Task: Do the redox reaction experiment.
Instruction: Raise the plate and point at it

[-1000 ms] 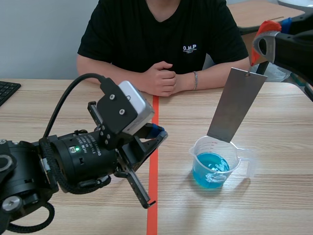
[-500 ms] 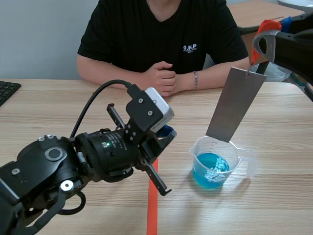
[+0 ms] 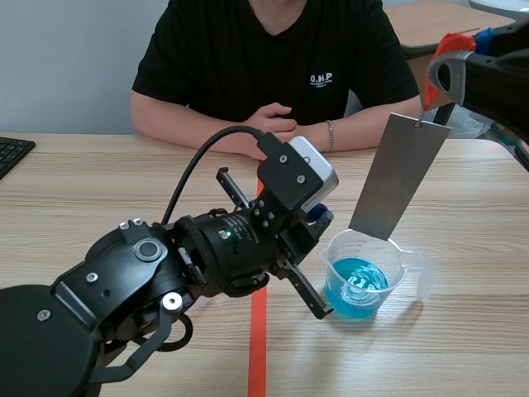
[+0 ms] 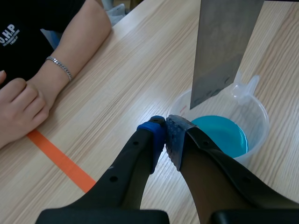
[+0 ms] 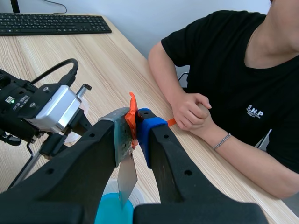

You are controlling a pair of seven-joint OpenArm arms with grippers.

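Your left gripper (image 4: 166, 134) has swung in and now sits just beside the cup (image 3: 337, 250), jaws pressed together on nothing. Your right gripper (image 5: 134, 122) hasn't budged: it pinches the orange tag (image 5: 132, 112), and the plate (image 3: 398, 175) hangs over the cup, apparently not yet in the blue liquid (image 3: 355, 285). Dipping is probably next

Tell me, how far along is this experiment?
Done: blue liquid sits in the beaker. In hand: the right gripper is shut on an orange-red tag from which the metal strip hangs, lower end at the beaker's rim; the left gripper, shut and empty, is beside the beaker. Left: dipping the strip, apparently not yet in the liquid.
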